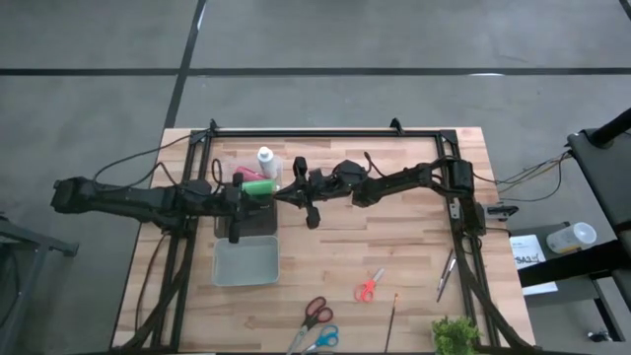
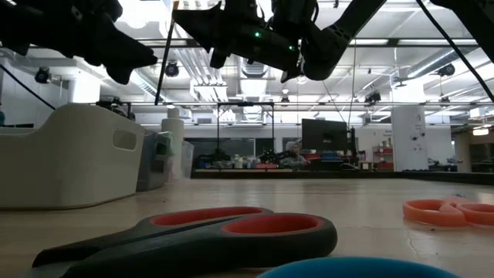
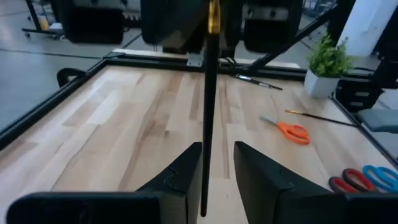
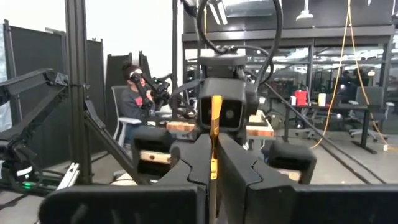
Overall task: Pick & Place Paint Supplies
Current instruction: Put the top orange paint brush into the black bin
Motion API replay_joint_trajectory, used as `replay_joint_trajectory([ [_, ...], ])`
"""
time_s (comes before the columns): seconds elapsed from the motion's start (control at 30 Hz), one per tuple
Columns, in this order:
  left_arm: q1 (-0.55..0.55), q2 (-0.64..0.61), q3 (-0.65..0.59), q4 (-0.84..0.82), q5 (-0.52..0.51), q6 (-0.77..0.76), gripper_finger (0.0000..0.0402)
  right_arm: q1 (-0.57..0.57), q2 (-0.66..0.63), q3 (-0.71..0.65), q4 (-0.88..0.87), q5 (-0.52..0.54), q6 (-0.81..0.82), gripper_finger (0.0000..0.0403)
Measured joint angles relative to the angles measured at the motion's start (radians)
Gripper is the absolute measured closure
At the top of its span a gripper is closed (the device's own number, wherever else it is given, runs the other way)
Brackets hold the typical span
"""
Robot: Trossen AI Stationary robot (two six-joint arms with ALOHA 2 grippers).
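So both arms meet mid-air above the counter. The right pincer is clamped tight on 1 brush, and the left pincer sits open around that same brush, not pinching it. The green bottle and white bottle are in the tray just beside them.

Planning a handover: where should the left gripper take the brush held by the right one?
Grip the brush on its bare handle, away from the right gripper shut at its far end. Approach from the side: the shaft runs straight between the fingers of the open left gripper.
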Motion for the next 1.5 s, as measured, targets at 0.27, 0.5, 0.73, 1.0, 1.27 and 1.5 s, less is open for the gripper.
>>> replay_joint_trajectory([
  [0.27, 0.002, 0.075, -0.001, 0.03, -0.016, 0.001, 0.03, 0.0, 0.0, 0.025, -0.007, 0.002, -0.011, 0.039],
  [0.5, 0.002, 0.117, -0.001, 0.062, -0.016, 0.083, 0.03, 0.0, 0.0, 0.026, -0.007, 0.001, -0.011, 0.039],
  [0.73, 0.002, 0.132, -0.002, 0.09, -0.017, 0.08, 0.03, 0.0, 0.0, 0.028, -0.005, 0.001, -0.017, 0.039],
  [1.0, 0.002, 0.134, -0.002, 0.097, -0.04, 0.076, 0.03, 0.003, 0.0, 0.036, -0.004, -0.003, -0.016, 0.039],
  [1.27, 0.002, 0.134, -0.002, 0.095, -0.084, 0.076, 0.0323, 0.003, 0.0, 0.036, -0.005, -0.003, -0.014, 0.039],
  [1.5, 0.001, 0.134, -0.002, 0.093, -0.076, 0.076, 0.0388, 0.002, 0.0, 0.036, -0.006, -0.003, -0.011, 0.039],
])
